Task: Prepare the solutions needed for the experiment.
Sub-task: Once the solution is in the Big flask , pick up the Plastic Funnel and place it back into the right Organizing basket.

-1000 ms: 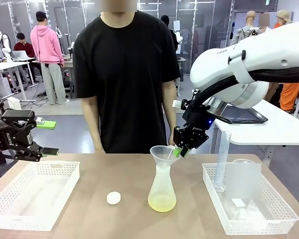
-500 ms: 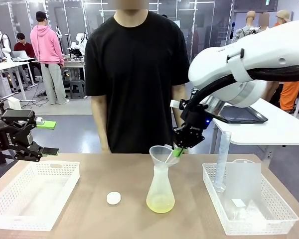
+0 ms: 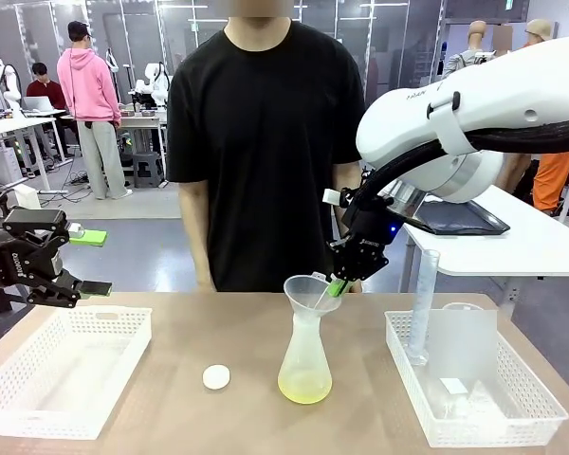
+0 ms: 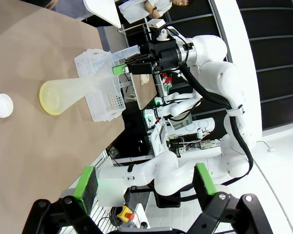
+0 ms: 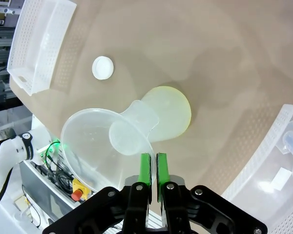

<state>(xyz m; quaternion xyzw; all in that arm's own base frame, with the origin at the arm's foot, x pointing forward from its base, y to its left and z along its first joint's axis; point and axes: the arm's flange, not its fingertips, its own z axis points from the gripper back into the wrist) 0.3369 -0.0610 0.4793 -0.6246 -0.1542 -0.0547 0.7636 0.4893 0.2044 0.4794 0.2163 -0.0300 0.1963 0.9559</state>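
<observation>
Two white baskets (image 3: 57, 379) (image 3: 484, 431), one flask (image 3: 305, 355), one funnel (image 3: 308, 289), one white cap (image 3: 216, 377), one cylinder (image 3: 423, 303), two robot hands (image 3: 93, 263) (image 3: 337, 287), one person (image 3: 256, 142) at the bench (image 3: 218, 332).

- Right arm (image 3: 474, 114), up at 2 o'clock in the front view: chunky glossy white shells, grey lettering, a black cable (image 3: 395, 173) looping underneath, a tiny blue light (image 3: 396, 230) by the wrist.
- Right gripper (image 5: 154, 170): black linkage, silver screws at the knuckles, bright green pads (image 5: 145, 168).
- Left gripper (image 3: 91, 263), 9 o'clock: same black body, white lettering on its side.
- Person (image 3: 266, 142): plain black short-sleeved tee.
</observation>
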